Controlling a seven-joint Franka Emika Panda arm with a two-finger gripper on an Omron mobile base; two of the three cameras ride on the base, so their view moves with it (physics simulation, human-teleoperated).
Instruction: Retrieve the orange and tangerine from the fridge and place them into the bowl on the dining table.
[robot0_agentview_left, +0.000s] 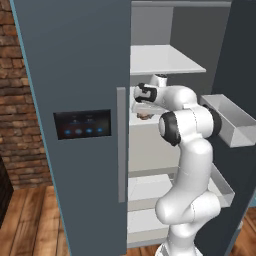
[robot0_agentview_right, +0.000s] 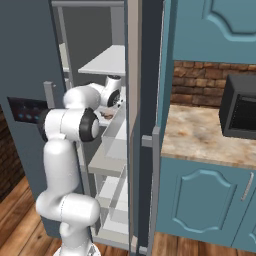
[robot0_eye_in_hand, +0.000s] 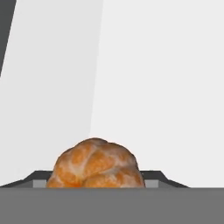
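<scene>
Deep inside the fridge (robot0_agentview_left: 80, 125), the gripper (robot0_eye_in_hand: 97, 186) is lowered over the tangerine (robot0_eye_in_hand: 97, 165): the hand view has that lumpy, dull brownish-orange fruit sitting right between the two dark finger tips, which peek out low on either side of it. Behind the fruit, nothing but the pale white surface of the shelf, with a darker strip running down the far left corner of that view. Pull back to the left base view and the white arm (robot0_agentview_left: 187, 165) rises from the lower right, bends at its dark-jointed elbow and reaches leftward through the open doorway, wrist level with the middle shelf (robot0_agentview_left: 150, 122); a small brownish blob shows just under the hand, resting at that shelf's height. Above it sits another white shelf (robot0_agentview_left: 165, 59), and lower shelves step down behind the arm. The left fridge door stays shut, its black panel (robot0_agentview_left: 82, 124) glowing with blue lights beside the long grey handle (robot0_agentview_left: 121, 145). The right door hangs wide open, its grey door bins (robot0_agentview_left: 232, 122) jutting toward the arm. Off in the right base view, teal cabinets (robot0_agentview_right: 205, 200), a beige marbled counter (robot0_agentview_right: 200, 135) and a dark microwave (robot0_agentview_right: 240, 106) stand beside the fridge.
</scene>
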